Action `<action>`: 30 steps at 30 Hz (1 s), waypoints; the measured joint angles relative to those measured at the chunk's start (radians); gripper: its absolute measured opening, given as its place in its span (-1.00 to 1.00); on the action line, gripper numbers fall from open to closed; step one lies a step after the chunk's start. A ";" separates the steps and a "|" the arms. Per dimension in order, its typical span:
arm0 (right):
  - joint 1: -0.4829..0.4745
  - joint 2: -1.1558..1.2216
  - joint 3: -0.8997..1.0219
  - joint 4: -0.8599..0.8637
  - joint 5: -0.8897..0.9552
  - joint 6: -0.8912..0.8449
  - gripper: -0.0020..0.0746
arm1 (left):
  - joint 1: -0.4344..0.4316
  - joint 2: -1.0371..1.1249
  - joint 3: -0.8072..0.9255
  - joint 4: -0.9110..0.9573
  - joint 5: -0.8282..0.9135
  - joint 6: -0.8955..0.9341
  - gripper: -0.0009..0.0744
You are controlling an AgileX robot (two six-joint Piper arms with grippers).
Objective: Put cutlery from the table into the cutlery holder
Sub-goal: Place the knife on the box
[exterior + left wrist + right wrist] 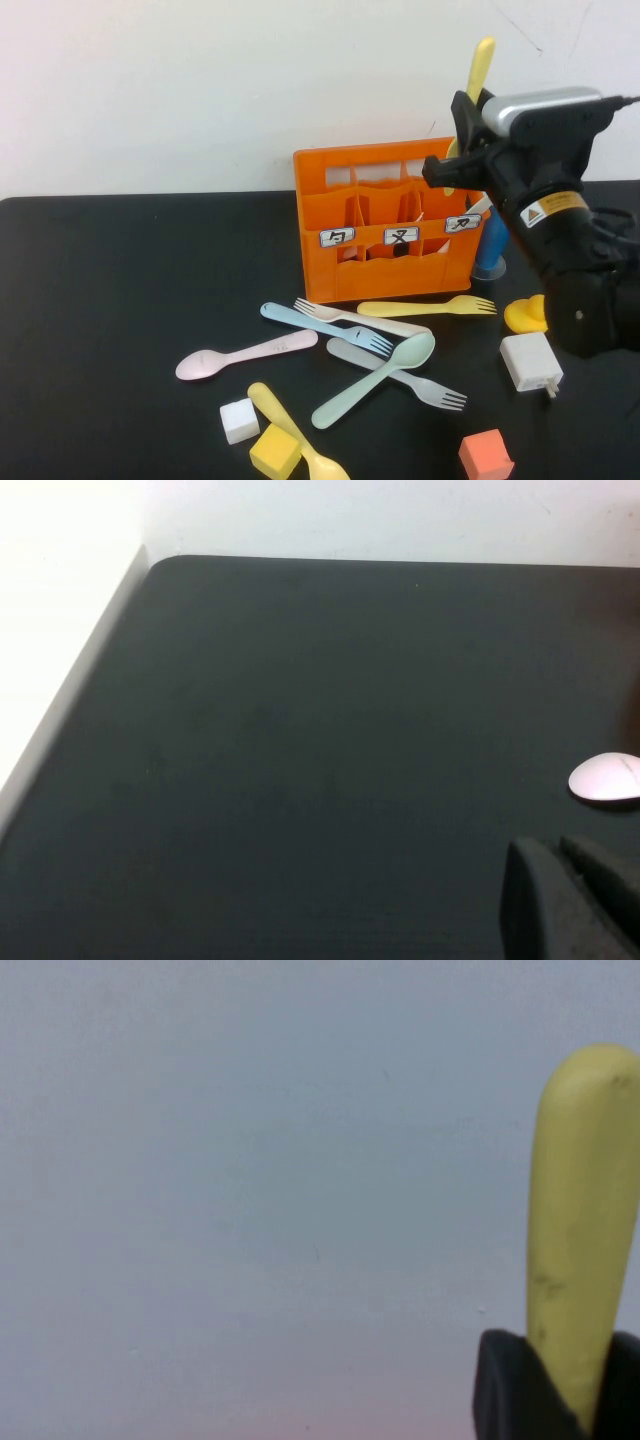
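Note:
My right gripper [470, 125] is shut on a yellow cutlery piece [482, 62], holding it upright above the right end of the orange cutlery holder [375, 275]. In the right wrist view the yellow handle [580, 1210] sticks up between my fingers [505, 1390] against the wall. On the black table [120, 300] lie a pink spoon [245, 353], a light blue fork [320, 325], a cream fork [352, 318], a yellow fork [430, 307], a mint spoon [375, 380], a grey fork [405, 378] and a yellow spoon [295, 440]. My left gripper [555, 880] hovers shut and empty over bare table.
A white cube [238, 420], a yellow cube [275, 452] and an orange-red cube [485, 455] sit at the front. A white charger [530, 362] and a yellow duck [527, 313] lie right of the cutlery. A blue measuring cup [492, 245] stands behind the holder's right end.

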 joint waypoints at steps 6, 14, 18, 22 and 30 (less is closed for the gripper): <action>-0.002 0.061 -0.029 0.000 -0.037 0.012 -0.57 | 0.000 0.000 0.000 0.000 0.000 0.000 -0.98; -0.004 0.081 -0.039 -0.001 -0.044 0.028 -0.57 | 0.000 0.000 0.000 0.000 0.000 0.000 -0.98; -0.005 0.081 -0.039 -0.001 -0.044 0.043 -0.57 | 0.000 0.000 0.000 0.000 0.000 0.000 -0.98; -0.005 0.081 -0.039 -0.006 -0.044 0.043 -0.57 | 0.000 0.000 0.000 0.000 0.000 0.000 -0.98; -0.005 0.081 -0.039 -0.009 -0.038 0.043 -0.55 | 0.000 0.000 0.000 0.000 0.000 0.000 -0.98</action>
